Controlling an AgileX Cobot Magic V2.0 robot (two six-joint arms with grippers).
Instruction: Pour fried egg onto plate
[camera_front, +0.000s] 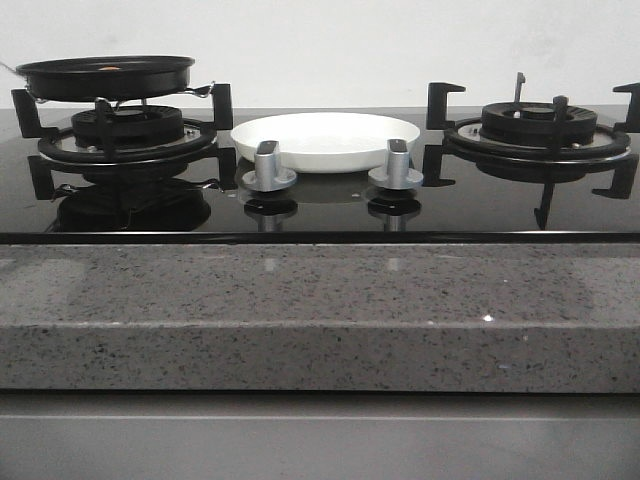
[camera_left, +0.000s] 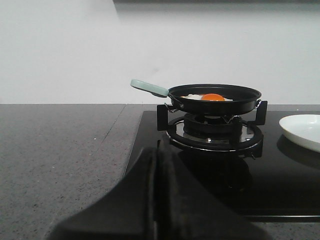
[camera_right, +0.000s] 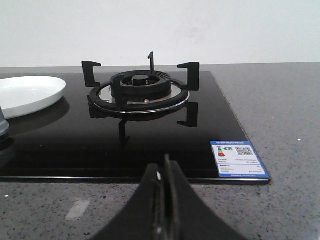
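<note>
The fried egg (camera_left: 212, 97), orange yolk on thin white, lies in a black frying pan (camera_left: 215, 97) that rests on the left burner (camera_left: 214, 131). The pan's pale green handle (camera_left: 149, 88) points away from the plate. In the front view only a sliver of the egg (camera_front: 108, 68) shows over the pan (camera_front: 105, 75) rim. The white plate (camera_front: 325, 140) sits on the glass hob between the two burners, seen also as the plate (camera_left: 302, 130) and the plate (camera_right: 27, 95). My left gripper (camera_left: 159, 149) is shut and empty, well short of the pan. My right gripper (camera_right: 165, 164) is shut and empty at the hob's near edge.
Two silver knobs (camera_front: 268, 170) (camera_front: 397, 165) stand in front of the plate. The right burner (camera_right: 142, 92) has raised black pan supports. A blue energy sticker (camera_right: 239, 159) lies on the glass corner. Grey speckled stone counter (camera_front: 320, 310) surrounds the hob.
</note>
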